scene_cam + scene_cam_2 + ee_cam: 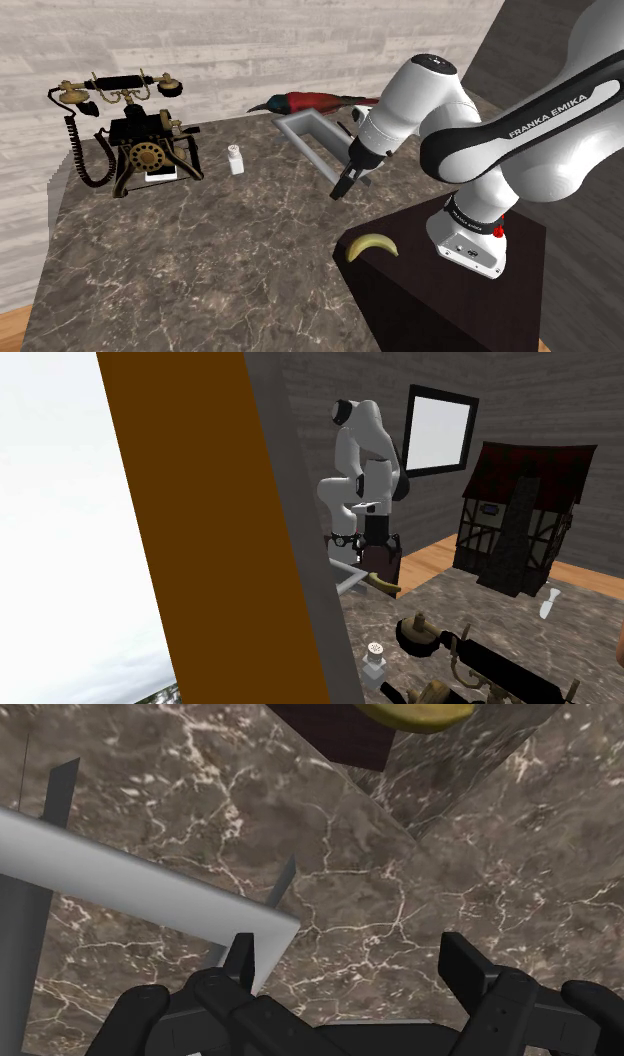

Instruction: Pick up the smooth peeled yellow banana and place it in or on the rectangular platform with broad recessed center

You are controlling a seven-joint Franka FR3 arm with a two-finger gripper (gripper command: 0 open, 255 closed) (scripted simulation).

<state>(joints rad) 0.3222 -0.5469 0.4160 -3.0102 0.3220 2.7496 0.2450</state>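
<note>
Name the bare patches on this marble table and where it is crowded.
Bare: the near stretch of table between the telephone and the dark stand; also the gap between the white bottle and grey tray. Crowded: the far corner, where tray, bird and open pincer cluster.

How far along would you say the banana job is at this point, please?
Done: nothing yet. The banana lies on the corner of the dark stand, not in the grey tray. In hand: the gripper hangs open and empty above the marble top, next to the tray. Left: reach the banana, grasp it, carry it over and set it in the tray.
</note>
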